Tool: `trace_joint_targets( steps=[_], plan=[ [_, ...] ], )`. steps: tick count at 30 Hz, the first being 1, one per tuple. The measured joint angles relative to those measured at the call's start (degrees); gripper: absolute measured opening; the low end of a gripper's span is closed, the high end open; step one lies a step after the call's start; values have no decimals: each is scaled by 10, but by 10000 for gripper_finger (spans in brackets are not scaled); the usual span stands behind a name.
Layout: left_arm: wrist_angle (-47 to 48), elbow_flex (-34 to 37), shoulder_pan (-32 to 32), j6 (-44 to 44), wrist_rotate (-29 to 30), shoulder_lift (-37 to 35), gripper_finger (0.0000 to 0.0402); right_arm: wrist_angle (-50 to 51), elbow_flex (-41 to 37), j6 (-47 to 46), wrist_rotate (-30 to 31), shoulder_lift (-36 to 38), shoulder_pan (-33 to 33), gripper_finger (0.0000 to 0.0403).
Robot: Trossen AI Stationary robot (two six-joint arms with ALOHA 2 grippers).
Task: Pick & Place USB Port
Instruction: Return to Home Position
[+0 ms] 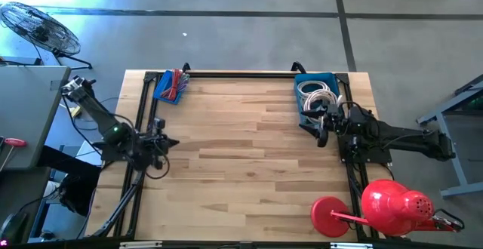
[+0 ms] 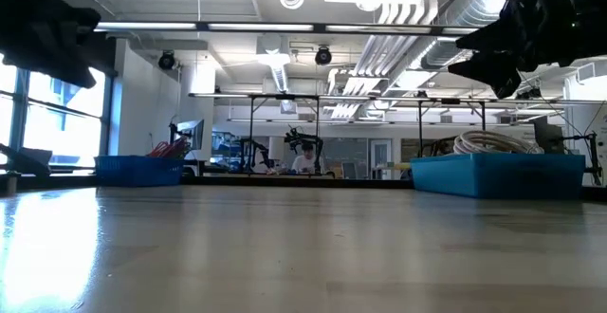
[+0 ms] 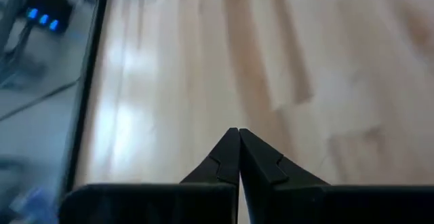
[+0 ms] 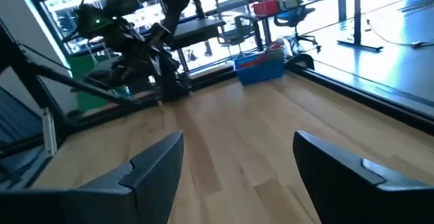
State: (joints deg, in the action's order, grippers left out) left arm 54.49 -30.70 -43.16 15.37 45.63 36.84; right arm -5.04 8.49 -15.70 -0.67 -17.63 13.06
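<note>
Wooden table (image 1: 249, 151), left fingers (image 3: 224, 163) together, right fingers (image 4: 152, 164) apart beside right blue bin (image 1: 317, 76)

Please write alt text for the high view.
A wooden table from above: left blue bin of reddish cables and right blue bin of pale coils at its far edge. Left end effector at the left side, right end effector near that bin.

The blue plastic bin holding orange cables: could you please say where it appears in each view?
High view: blue plastic bin at the table's top-left corner.
Low view: bin at left, on the far edge.
Left wrist view: not clearly in it.
Right wrist view: bin at the far corner.
Shared landmark: the light wooden tabletop.
</note>
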Motion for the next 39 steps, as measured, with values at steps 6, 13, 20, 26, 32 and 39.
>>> trace_joint_targets(
  steps=[6, 13, 20, 26, 32, 39],
  plan=[
    [-160, 65, 0, -110, -38, -67, 0, -10, 0, -9, -38, 0, -8, 271],
    [-301, 146, 0, -186, -76, -106, 0, -35, 0, 35, -47, -1, -81, 271],
    [-389, 210, 0, -213, -92, -130, 0, -36, 0, 130, -22, 0, -141, 271],
    [-418, 248, 0, -213, -110, -167, 0, -35, 0, 176, 19, 0, -155, 271],
    [-431, 251, 0, -285, -107, -219, 0, -34, 0, 185, 20, 0, -154, 271],
    [-424, 251, 0, -346, -148, -309, 0, -32, 5, 219, 20, 0, -154, 271]
  ],
)
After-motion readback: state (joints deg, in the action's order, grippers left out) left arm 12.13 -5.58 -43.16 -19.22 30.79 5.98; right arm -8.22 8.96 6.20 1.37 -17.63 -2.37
